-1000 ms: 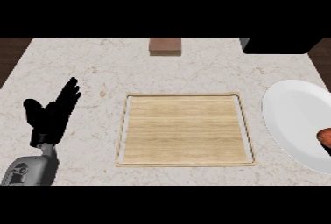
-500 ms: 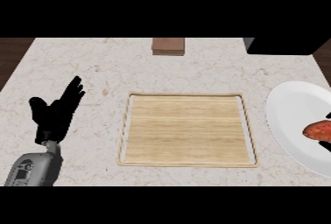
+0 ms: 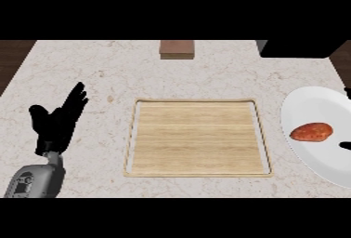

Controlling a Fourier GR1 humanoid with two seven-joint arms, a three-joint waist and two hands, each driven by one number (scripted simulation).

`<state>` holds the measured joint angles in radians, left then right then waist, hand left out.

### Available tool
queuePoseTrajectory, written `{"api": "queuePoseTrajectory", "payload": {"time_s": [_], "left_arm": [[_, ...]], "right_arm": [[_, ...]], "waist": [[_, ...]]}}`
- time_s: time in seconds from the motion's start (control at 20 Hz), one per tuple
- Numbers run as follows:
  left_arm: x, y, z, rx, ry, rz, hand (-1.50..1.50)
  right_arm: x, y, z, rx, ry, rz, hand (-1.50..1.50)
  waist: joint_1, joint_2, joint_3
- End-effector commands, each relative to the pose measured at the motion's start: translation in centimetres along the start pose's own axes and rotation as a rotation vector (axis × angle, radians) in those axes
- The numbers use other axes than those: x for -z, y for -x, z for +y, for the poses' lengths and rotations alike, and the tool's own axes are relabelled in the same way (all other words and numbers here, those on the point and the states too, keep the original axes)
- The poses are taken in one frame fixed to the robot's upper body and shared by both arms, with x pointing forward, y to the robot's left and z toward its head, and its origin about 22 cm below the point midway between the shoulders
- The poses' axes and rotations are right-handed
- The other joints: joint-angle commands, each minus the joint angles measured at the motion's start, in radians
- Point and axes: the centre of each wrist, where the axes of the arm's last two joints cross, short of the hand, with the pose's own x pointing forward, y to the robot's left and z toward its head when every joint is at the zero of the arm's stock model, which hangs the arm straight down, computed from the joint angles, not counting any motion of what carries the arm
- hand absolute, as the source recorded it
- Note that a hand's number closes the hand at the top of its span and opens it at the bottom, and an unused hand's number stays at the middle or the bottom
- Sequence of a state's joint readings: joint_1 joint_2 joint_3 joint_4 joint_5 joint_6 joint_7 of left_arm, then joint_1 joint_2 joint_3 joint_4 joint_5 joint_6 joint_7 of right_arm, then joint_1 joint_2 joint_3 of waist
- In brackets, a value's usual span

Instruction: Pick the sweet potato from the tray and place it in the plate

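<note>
This is a kitchen. The worktop (image 3: 205,69) is pale speckled stone, like a kitchen counter, with dark wood showing past its left edge. On it lie a wooden tray (image 3: 198,138) shaped like a cutting board, a white plate (image 3: 308,109) carrying a sweet potato (image 3: 312,132), and a small brown block (image 3: 177,49) at the far edge beside a black appliance (image 3: 298,48).
</note>
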<state>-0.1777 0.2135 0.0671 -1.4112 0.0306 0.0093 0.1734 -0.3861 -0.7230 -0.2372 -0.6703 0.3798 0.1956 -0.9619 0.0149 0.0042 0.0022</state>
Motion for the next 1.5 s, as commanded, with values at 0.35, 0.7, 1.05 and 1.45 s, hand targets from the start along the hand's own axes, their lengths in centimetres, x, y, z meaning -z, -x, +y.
{"api": "queuePoseTrajectory", "payload": {"time_s": [0.35, 0.7, 1.05, 1.45], "left_arm": [[-0.4, 0.5, 0.8, -0.004, -0.027, 0.019, 0.00], [-0.2, 0.8, -0.3, -0.016, -0.014, 0.010, 0.00], [0.0, 0.0, -0.7, -0.003, 0.002, -0.017, 0.00], [-0.4, 0.0, -0.4, -0.002, -0.011, -0.014, 0.00]], "right_arm": [[-0.1, -0.9, -4.2, 0.481, 0.045, -0.075, -1.50], [-2.4, -0.3, -4.9, 0.650, -0.096, 0.012, -1.50], [-4.1, -0.2, -7.6, 0.647, -0.021, -0.017, -1.50], [-5.9, 0.4, -7.3, 0.615, 0.033, 0.000, -1.50]], "waist": [[-0.029, -0.010, -0.004], [-0.021, -0.004, -0.001], [-0.003, 0.003, 0.002], [0.006, 0.005, 0.005]]}}
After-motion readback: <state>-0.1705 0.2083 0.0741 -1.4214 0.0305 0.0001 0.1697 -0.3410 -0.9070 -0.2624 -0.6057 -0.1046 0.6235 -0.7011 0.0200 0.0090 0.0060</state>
